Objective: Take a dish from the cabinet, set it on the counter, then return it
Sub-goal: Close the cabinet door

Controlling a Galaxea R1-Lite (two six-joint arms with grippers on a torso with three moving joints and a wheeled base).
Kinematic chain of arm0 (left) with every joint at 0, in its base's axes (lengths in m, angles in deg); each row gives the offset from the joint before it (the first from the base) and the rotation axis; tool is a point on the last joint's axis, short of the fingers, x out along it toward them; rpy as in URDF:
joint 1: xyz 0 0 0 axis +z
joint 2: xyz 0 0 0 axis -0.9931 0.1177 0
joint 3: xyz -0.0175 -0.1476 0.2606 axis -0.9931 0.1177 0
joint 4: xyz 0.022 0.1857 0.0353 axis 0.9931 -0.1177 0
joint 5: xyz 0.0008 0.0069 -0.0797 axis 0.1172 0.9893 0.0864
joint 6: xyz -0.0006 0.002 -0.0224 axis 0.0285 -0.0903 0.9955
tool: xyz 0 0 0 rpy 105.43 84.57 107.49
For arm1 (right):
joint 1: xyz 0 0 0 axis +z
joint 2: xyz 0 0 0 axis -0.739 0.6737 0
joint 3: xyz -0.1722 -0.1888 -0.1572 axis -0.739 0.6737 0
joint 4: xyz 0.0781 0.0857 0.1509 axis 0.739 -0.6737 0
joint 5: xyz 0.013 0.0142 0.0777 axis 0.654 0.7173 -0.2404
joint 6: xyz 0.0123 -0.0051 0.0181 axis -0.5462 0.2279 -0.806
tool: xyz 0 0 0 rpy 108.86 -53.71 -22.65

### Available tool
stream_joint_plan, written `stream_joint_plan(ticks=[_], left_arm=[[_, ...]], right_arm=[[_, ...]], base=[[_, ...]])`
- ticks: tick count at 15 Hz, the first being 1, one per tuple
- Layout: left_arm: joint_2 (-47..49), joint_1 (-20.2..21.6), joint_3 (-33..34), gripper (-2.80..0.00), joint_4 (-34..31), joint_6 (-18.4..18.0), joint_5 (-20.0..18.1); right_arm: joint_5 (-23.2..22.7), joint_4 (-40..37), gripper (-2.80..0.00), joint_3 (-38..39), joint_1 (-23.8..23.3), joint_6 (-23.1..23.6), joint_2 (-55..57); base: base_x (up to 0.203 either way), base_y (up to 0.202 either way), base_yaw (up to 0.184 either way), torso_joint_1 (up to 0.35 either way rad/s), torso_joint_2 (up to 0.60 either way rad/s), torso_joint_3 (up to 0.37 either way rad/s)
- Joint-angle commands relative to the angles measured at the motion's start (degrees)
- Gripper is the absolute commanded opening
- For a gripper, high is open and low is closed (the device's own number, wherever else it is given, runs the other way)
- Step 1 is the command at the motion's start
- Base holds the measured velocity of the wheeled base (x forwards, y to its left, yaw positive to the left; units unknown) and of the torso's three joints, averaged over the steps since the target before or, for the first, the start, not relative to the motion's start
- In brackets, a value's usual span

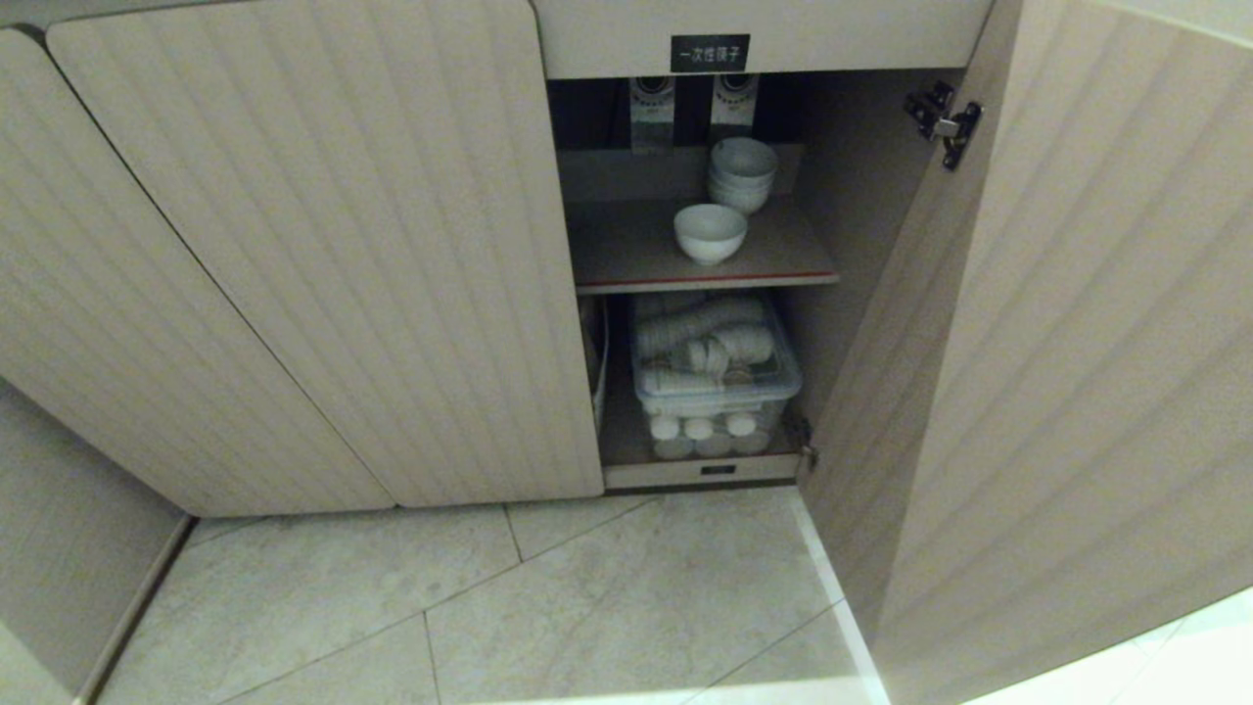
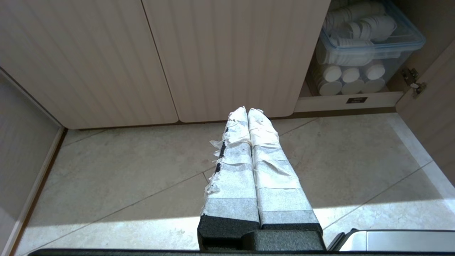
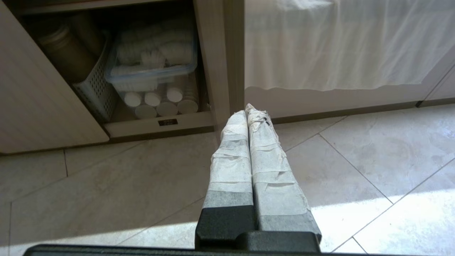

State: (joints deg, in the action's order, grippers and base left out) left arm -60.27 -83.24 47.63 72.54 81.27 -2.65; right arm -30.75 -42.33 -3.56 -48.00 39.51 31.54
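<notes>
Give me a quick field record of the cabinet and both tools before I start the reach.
cabinet: right door swung open, left door closed
dish: upright, alone near the front of the upper shelf
bowl stack: behind the dish, toward the right, same shelf
lower shelf: clear lidded bin packed with white cups
left tool: shut, empty, low over the floor tiles, facing the closed doors
right tool: shut, empty, over the floor tiles near the open door's edge
counter: not in view

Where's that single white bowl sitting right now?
In the head view, the bowl sits on the upper shelf of the open cupboard, just in front of a stack of similar bowls.
</notes>
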Motion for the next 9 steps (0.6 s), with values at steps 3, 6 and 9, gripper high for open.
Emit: stream_joint_plan(ticks=[3, 6, 9], left_arm=[[0.0, 0.0, 0.0, -2.80, 0.0, 0.0, 0.0], [0.0, 0.0, 0.0, -2.80, 0.0, 0.0, 0.0], [0.0, 0.0, 0.0, -2.80, 0.0, 0.0, 0.0]], right_arm=[[1.0, -3.1, -2.80, -7.1, 0.0, -0.1, 2.3], [6.6, -7.7, -2.80, -12.8, 0.0, 0.2, 3.3], [14.2, -13.3, -2.80, -15.9, 0.0, 0.2, 3.3]], base=[[0.000, 0.000, 0.000, 0.000, 0.00, 0.000], [0.000, 0.000, 0.000, 0.000, 0.00, 0.000], [0.000, 0.000, 0.000, 0.000, 0.00, 0.000]])
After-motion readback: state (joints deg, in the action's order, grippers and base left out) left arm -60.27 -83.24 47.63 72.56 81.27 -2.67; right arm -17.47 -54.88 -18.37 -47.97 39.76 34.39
